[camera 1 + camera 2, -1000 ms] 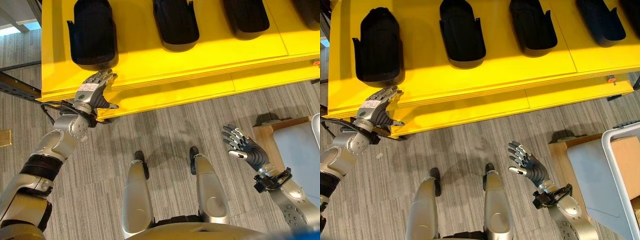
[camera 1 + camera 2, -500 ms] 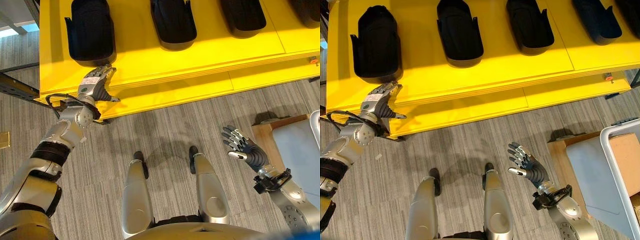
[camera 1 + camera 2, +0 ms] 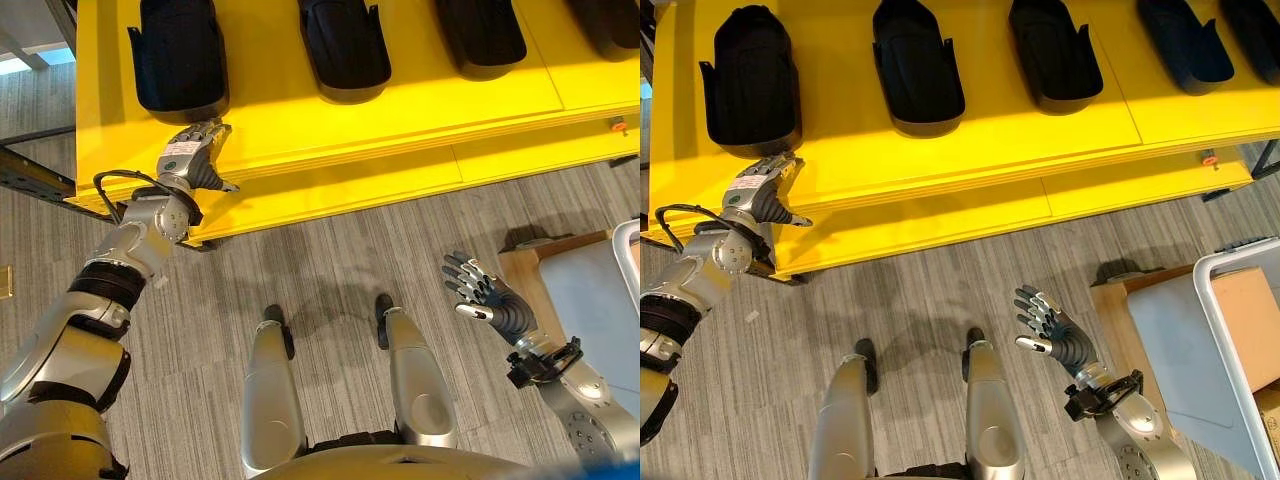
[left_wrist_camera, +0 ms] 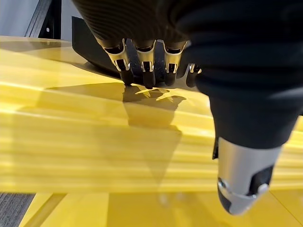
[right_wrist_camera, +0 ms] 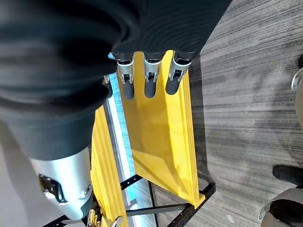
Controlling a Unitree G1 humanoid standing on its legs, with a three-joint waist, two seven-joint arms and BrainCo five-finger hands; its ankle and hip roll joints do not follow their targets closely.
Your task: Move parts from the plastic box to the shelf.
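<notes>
Several black moulded parts lie in a row on the yellow shelf (image 3: pixel 300 120). My left hand (image 3: pixel 190 160) is at the shelf's front edge, just in front of the leftmost black part (image 3: pixel 178 55). It is open and holds nothing. In the left wrist view its fingers (image 4: pixel 142 66) reach toward that part (image 4: pixel 94 52) above the yellow board. My right hand (image 3: pixel 1060 335) hangs open and empty over the floor at the lower right, its fingers (image 5: pixel 149 75) straight. The white-rimmed plastic box (image 3: pixel 1212 290) is at the right edge.
The box has a grey-blue side wall and rests on a wooden stand (image 3: pixel 1110 300) to the right of my right hand. A lower yellow shelf board (image 3: pixel 350 185) juts out below the top one. Grey striped carpet (image 3: pixel 330 260) lies between shelf and stand.
The left arm has folded in closer, while its hand stays at the shelf's front edge by the leftmost part. The view has shifted a little. The right hand has not moved.
</notes>
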